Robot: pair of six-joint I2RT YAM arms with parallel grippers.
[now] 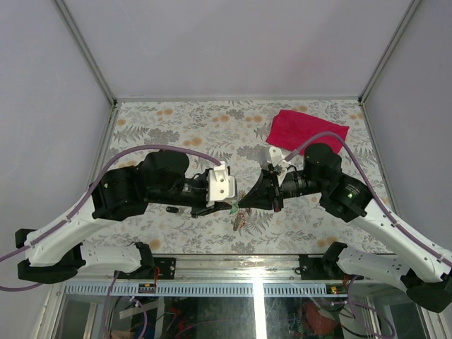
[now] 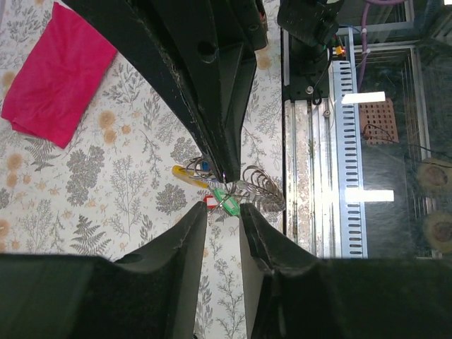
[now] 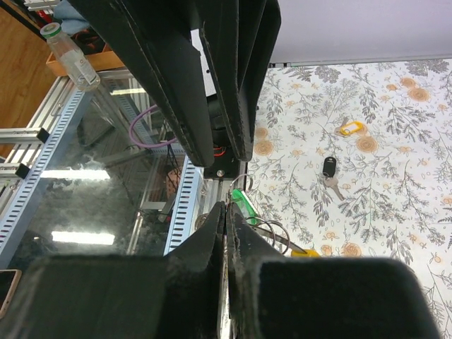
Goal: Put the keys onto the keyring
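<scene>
Near tabletop (image 1: 176, 120) edge, centre: keyring (image 2: 260, 187) and green key (image 3: 244, 206) bunched where both claws meet. Left claw (image 2: 222, 210) parted at the bundle, probably repositioning; right claw (image 3: 226, 208) pinched shut, hold unclear. Black key (image 3: 329, 168) loose leftward, unthreaded. Far right: cloth (image 1: 305, 131), idle.

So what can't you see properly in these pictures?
Top view: the keyring and green tag are too small to read, and the left gripper and right gripper meet partly over them.
Left wrist view: the right gripper's dark tip hides whether it pinches anything.
Right wrist view: its own fingers cover the keyring's lower part.
</scene>
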